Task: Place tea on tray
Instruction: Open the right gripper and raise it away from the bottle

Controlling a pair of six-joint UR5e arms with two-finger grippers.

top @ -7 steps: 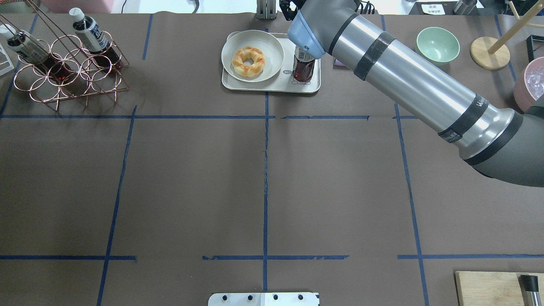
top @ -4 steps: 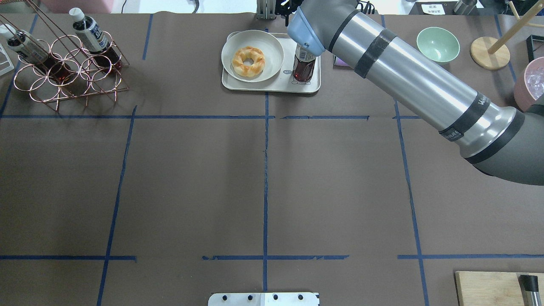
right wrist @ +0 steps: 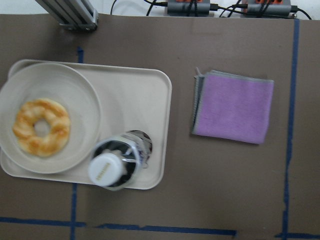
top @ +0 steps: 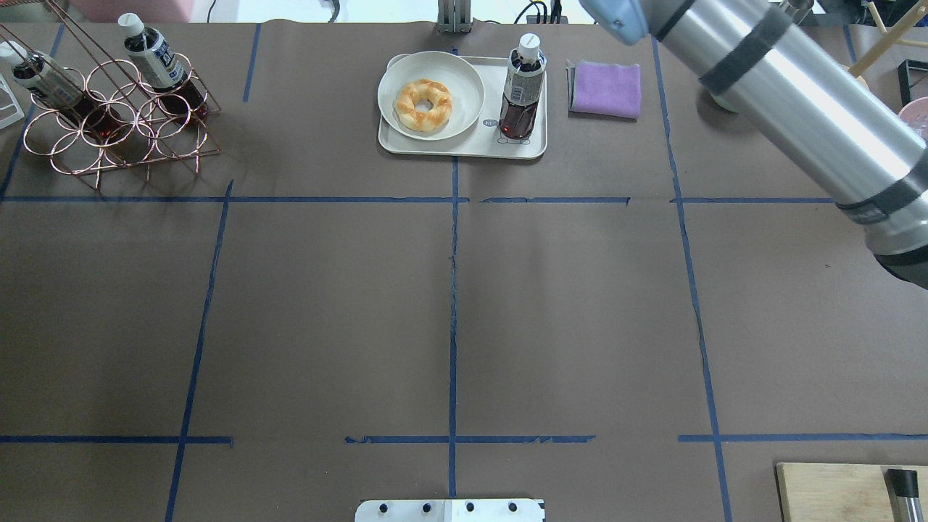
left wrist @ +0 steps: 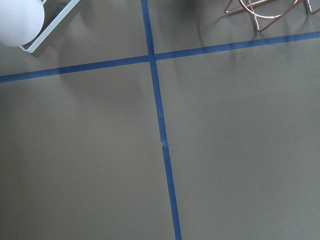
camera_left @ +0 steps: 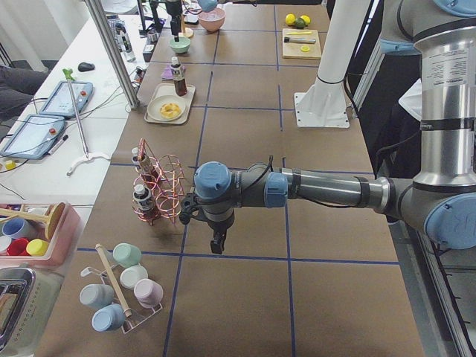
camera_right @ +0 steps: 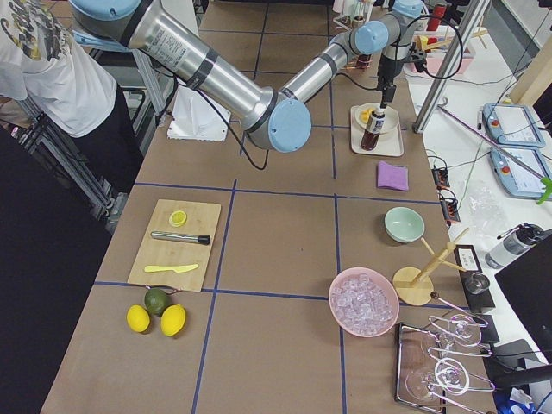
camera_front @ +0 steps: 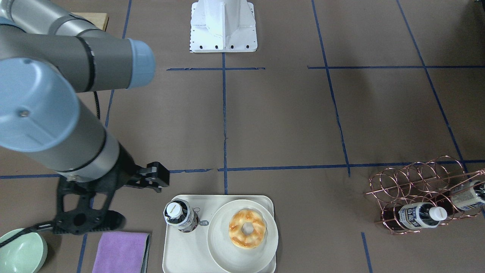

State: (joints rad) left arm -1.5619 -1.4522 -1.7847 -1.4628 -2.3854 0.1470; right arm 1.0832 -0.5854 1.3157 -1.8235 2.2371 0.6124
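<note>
Cream tray, purple cloth

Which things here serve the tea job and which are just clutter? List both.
Job: tea, standing upright on the tray.
Clutter: plate, doughnut, purple cloth, green bowl, spare bottles.

Open space above tea; plate alongside

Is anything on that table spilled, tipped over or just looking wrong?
Nothing stands out. The tea bottle stands upright on the tray beside the plate holding a pastry, the purple cloth lies folded flat nearby, and two more bottles rest in the copper rack.
</note>
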